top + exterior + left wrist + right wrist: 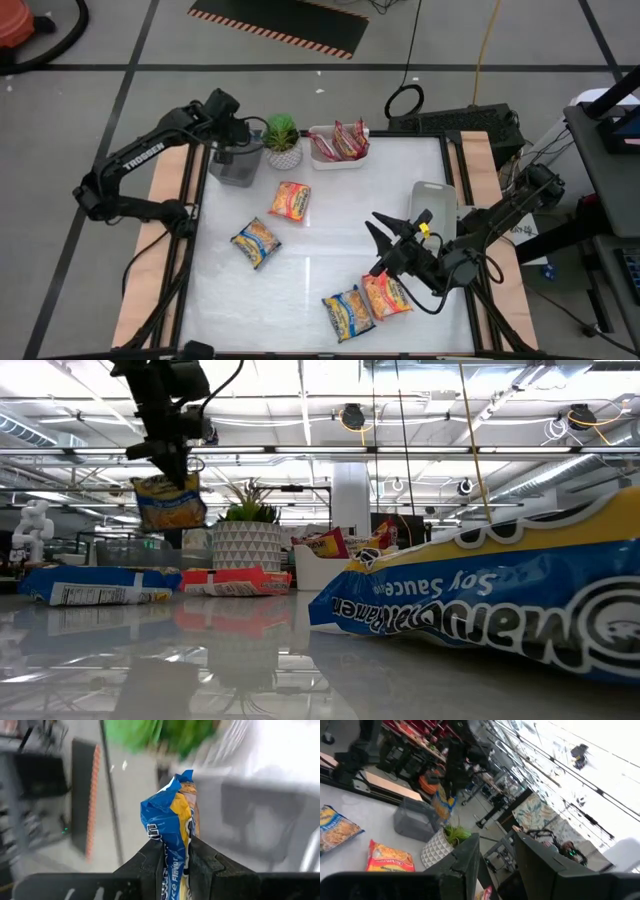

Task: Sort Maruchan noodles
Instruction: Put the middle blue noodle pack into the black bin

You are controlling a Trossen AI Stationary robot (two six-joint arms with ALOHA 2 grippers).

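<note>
My left gripper [168, 460] is shut on a blue-and-yellow noodle packet [168, 502] and hangs above the grey tray [236, 168] at the table's far left. Four more packets lie flat on the table: an orange one [290, 200], a blue one [255, 242], and a blue one [347, 312] beside an orange one [388, 296] near the front edge. Red packets [340, 140] stand in a white tray [330, 160] at the back. My right gripper [385, 240] hovers open and level over the table's right side, with nothing between its fingers [470, 860]. My left gripper pinches the blue-trimmed end of the packet [172, 847] between its two fingers [202, 862], coming from above at a downward slant. The packet is lifted clear and hangs below the fingers [170, 470], crumpled at its free end [172, 795].
A potted green plant [282, 138] stands between the grey tray and the white tray. A second white tray [435, 200] lies at the table's right, close to my right arm. Bare tabletop lies in the middle and at the near left.
</note>
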